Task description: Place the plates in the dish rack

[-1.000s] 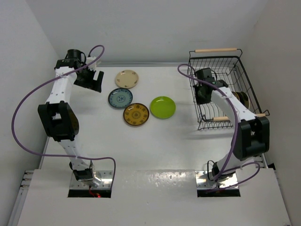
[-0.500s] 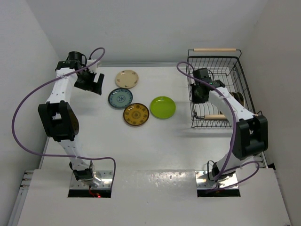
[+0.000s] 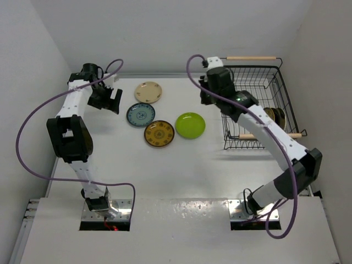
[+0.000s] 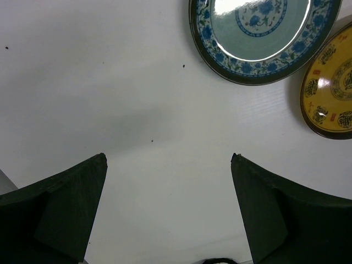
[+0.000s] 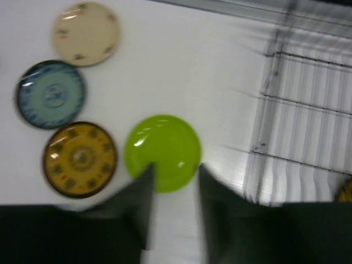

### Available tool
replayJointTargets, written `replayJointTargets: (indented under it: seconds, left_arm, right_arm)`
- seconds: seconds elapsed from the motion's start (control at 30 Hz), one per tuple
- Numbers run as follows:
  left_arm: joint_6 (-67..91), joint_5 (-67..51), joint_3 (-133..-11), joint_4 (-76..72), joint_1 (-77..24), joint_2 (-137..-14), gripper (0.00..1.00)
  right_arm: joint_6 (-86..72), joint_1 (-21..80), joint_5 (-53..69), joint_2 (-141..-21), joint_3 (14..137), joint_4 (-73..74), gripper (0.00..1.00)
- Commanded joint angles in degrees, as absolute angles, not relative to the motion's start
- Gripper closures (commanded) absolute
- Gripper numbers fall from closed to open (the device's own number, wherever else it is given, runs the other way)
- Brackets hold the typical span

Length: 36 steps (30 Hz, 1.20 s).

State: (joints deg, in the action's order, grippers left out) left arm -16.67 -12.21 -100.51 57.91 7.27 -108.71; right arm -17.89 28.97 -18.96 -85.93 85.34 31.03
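Observation:
Four plates lie on the white table: beige, blue patterned, brown-and-yellow and lime green. The black wire dish rack stands at the right, with plates standing on edge inside near its right wall. My right gripper is nearly closed and empty, high between the rack and the lime plate, which shows between its fingertips. My left gripper is open and empty over bare table left of the blue plate.
White walls close in the table at the back and on both sides. The rack's wooden handles lie at its far and near ends. The left arm's purple cable loops out on the left side.
My right arm has come out of the rack and swung left and up, towards the lime plate. The rack has shifted slightly. My left gripper has barely moved.

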Motion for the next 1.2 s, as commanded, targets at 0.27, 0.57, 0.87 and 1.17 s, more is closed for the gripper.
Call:
replayJointTargets:
  seconds: [0.27,0.57,0.87,1.17]
  left_arm:
    - [-14.94,-8.17,-98.35,56.87,6.86,-107.31,0.01]
    - [-14.94,-8.17,-97.29,56.87,6.86,-106.27,0.01]
    - [-16.00,-8.17,-96.15,56.87,6.86,-105.74,0.01]
    - [-16.61,-7.03,-95.62,56.87,6.86,-105.73,0.01]
  right_arm:
    - [-56.06,37.17,-28.02,-98.62,77.54,23.65,0.19]
    - [-76.96,38.32,-34.27,-106.52,75.32,27.06,0.19]
    - [-92.72,38.23,-34.98,-112.15,73.39,29.26,0.22]
    - [-95.72,36.74,-30.32,-115.93,70.31,27.16,0.38]
